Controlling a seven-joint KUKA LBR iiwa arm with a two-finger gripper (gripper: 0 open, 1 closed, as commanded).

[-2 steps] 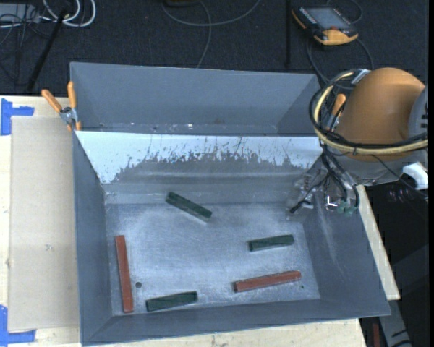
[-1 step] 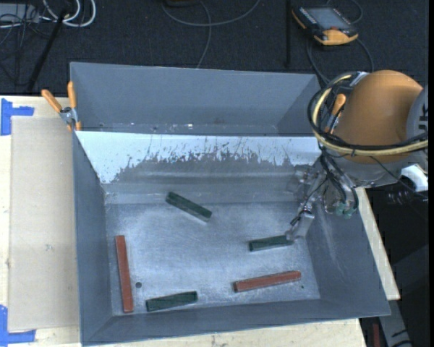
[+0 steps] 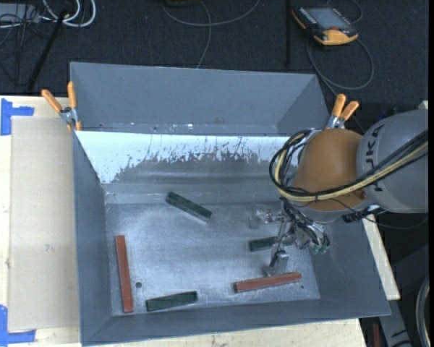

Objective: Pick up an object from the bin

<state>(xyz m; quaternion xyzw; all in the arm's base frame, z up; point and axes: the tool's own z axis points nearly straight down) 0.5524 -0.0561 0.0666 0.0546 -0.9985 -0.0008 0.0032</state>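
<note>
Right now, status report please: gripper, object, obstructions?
Gripper low, right side of bin. Small dark green block beside it, red-brown bar just below in view. Nothing else close.

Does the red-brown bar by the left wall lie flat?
Flat: the long red-brown bar lies lengthwise on the grey metal bin's floor.

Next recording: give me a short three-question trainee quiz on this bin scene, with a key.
1. True or false: the bin holds two red-brown bars.
2. How many dark green bars lie in it?
3. Of these, which lies nearest the gripper? A) green bar at front left; B) short green bar at right; C) red-brown bar by the left wall.
Key: 1 true; 2 three; 3 B.
</note>
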